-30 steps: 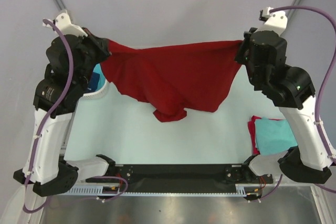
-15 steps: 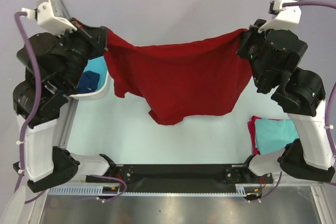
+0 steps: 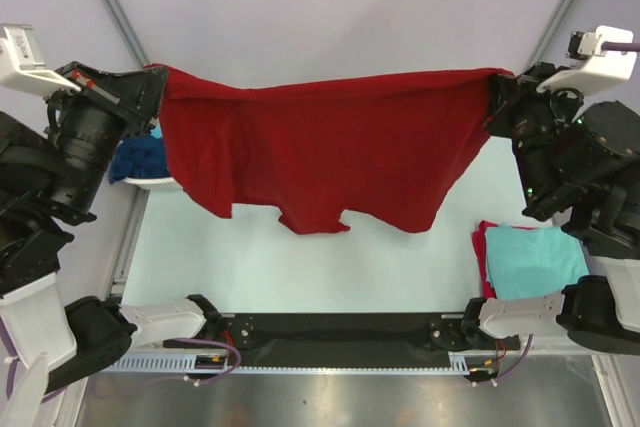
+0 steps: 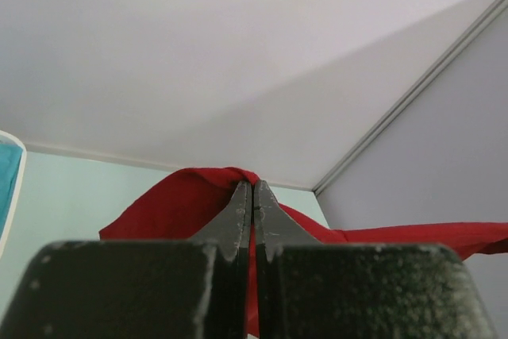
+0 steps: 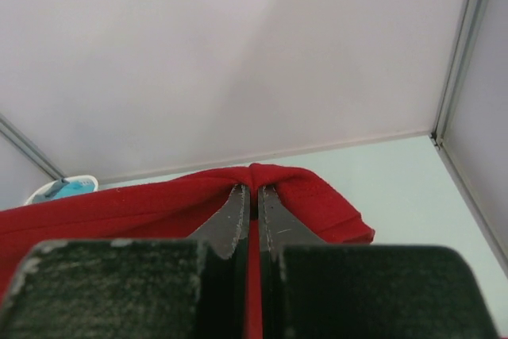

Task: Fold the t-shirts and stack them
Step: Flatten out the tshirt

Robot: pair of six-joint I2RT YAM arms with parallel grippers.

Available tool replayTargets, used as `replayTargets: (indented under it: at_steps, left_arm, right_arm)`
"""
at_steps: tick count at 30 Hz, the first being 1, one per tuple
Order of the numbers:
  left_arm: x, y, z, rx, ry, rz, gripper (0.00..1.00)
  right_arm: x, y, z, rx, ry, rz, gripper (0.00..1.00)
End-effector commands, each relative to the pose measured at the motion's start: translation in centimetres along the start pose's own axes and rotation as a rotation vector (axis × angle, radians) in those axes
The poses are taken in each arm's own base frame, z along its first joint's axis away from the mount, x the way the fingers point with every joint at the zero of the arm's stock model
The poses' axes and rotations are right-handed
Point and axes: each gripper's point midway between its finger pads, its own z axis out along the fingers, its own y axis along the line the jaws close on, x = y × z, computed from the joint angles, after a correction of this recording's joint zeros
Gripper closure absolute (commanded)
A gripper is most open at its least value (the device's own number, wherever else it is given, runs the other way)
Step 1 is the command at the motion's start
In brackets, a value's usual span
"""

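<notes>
A dark red t-shirt (image 3: 330, 147) hangs stretched in the air between both arms, its lower edge dangling above the table. My left gripper (image 3: 155, 82) is shut on its left top corner; the left wrist view shows red cloth (image 4: 182, 200) pinched between the closed jaws (image 4: 252, 188). My right gripper (image 3: 497, 87) is shut on the right top corner, with cloth (image 5: 159, 208) bunched round its closed tips (image 5: 249, 190). At the right front of the table, a folded turquoise t-shirt (image 3: 530, 259) lies on a red one (image 3: 481, 247).
A white basket (image 3: 165, 185) at the left edge holds dark blue cloth (image 3: 138, 157) and a bit of turquoise cloth. The pale green table (image 3: 300, 267) lies under the hanging shirt. A black rail (image 3: 330, 329) runs between the arm bases.
Both arms have risen and spread apart, pulling the red shirt taut and wider. Its hanging hem has lifted further off the table.
</notes>
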Motion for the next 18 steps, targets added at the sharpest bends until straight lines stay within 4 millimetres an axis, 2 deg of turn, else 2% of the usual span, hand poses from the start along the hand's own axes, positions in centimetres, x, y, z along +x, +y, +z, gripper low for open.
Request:
replayTargets:
  at_steps: [1,3,4,5,6,7,8,9,10,15,18]
  left_arm:
    - [-2.0,-1.0,-0.9,0.061,-0.051,-0.005,1.0]
    - [-1.9,-1.0,-1.0,0.065,-0.048,-0.009,1.0]
    - [-1.8,-0.9,-1.1,0.065,-0.043,-0.01,1.0]
    - [-1.8,-0.8,-1.3,0.063,-0.043,-0.011,1.0]
    - [-1.7,-0.7,-1.3,0.061,-0.041,-0.008,1.0]
    - [-1.6,-0.3,-1.6,0.05,-0.043,-0.006,1.0]
    - [-1.5,-0.1,-1.6,0.042,-0.042,-0.001,1.0]
    - [-1.4,0.1,-1.7,0.036,-0.038,0.008,1.0]
    - [-1.4,0.4,-1.7,0.025,-0.04,0.01,1.0]
    - [-0.8,0.6,-1.5,0.013,-0.021,0.026,1.0]
    - [0.2,0.7,-1.0,0.004,0.007,0.055,1.0]
  right_arm:
    - [-1.9,-2.3,-0.9,0.082,-0.05,0.036,1.0]
    - [-1.3,-2.2,-1.3,0.087,-0.037,-0.022,1.0]
    - [-2.0,-2.4,-1.5,0.092,-0.05,0.02,1.0]
    - [-1.1,-2.5,-1.7,0.124,-0.035,-0.007,1.0]
    - [-1.7,-2.0,-2.1,0.104,-0.038,-0.016,1.0]
    - [-1.8,-2.5,-2.4,0.11,-0.035,-0.01,1.0]
    - [-0.2,-1.9,-2.5,0.124,-0.015,-0.073,1.0]
    - [-1.0,-1.9,-2.9,0.108,-0.022,0.049,1.0]
    - [-0.8,-1.9,-2.9,0.109,-0.01,-0.039,1.0]
    - [-0.4,-1.1,-2.9,0.106,-0.007,-0.059,1.0]
    - [-0.1,-0.9,-2.8,0.105,-0.007,-0.07,1.0]
